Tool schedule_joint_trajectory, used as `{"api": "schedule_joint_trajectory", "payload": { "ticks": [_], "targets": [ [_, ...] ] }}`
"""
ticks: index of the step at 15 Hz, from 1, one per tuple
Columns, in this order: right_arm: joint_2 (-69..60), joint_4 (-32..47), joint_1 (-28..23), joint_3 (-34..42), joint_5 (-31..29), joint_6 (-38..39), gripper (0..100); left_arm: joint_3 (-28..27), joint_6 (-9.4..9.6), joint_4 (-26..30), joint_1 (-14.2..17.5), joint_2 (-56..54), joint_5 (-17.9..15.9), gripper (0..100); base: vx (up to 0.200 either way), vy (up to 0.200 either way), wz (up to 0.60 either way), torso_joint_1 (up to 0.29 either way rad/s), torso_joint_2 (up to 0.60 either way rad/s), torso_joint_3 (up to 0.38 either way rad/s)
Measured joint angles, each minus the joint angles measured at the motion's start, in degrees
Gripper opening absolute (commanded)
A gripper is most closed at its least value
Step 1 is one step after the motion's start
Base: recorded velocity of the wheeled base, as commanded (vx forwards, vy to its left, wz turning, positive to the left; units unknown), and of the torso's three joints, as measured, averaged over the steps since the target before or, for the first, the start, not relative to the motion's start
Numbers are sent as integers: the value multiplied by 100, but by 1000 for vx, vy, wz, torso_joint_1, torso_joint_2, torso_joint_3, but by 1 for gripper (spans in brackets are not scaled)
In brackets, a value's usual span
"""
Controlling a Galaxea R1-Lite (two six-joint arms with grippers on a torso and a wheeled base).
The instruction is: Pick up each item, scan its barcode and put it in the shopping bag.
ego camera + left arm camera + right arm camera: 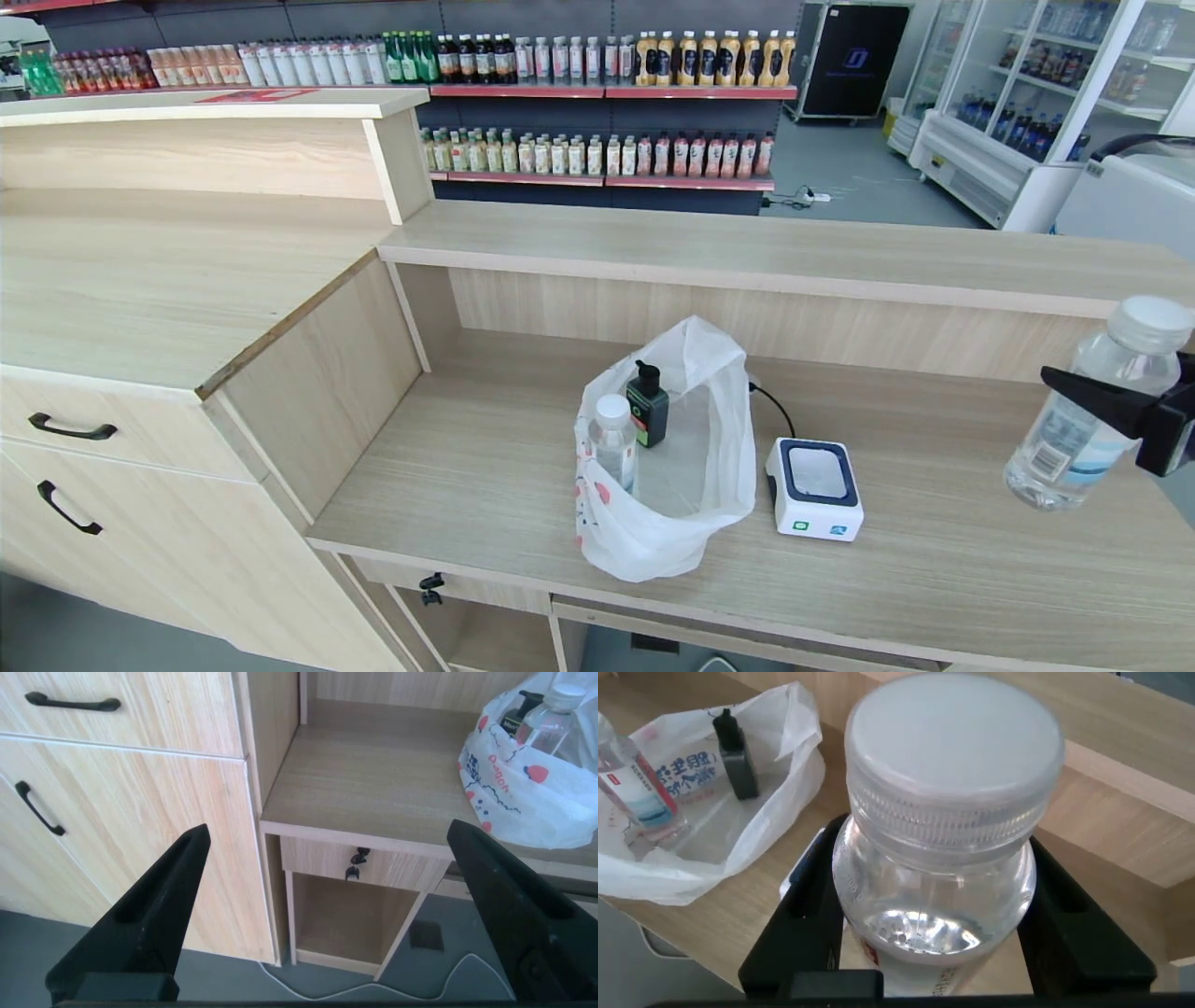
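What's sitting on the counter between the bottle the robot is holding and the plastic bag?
The white scanner, beside the bag; the rest toward the bottle is bare counter. Head view.

Blue printed characters cross the white shopping bag (687, 770), too small to make out. The clear water bottle (1083, 420) bears a label with a barcode, the dark pump bottle (647, 408) a green-and-red label, and the scanner (814, 488) two small coloured icons. No wording is legible.

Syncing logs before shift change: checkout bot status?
Right gripper shut on water bottle, tilted, right of scanner. Left gripper open, raised in front of the cabinet. Scanner stands between bottle and shopping bag.
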Motion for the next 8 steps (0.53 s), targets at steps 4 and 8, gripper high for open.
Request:
{"api": "schedule_joint_trajectory", "payload": {
  "ticks": [4, 8],
  "targets": [
    [-6, -189, 377, -9, -13, 321, 0, 0, 2, -2, 2, 0, 0, 100, 0, 0, 600, 1, 2, 5],
    [55, -182, 523, -22, 0, 325, 0, 0, 2, -2, 2, 0, 0, 100, 0, 0, 600, 1, 1, 6]
  ]
}}
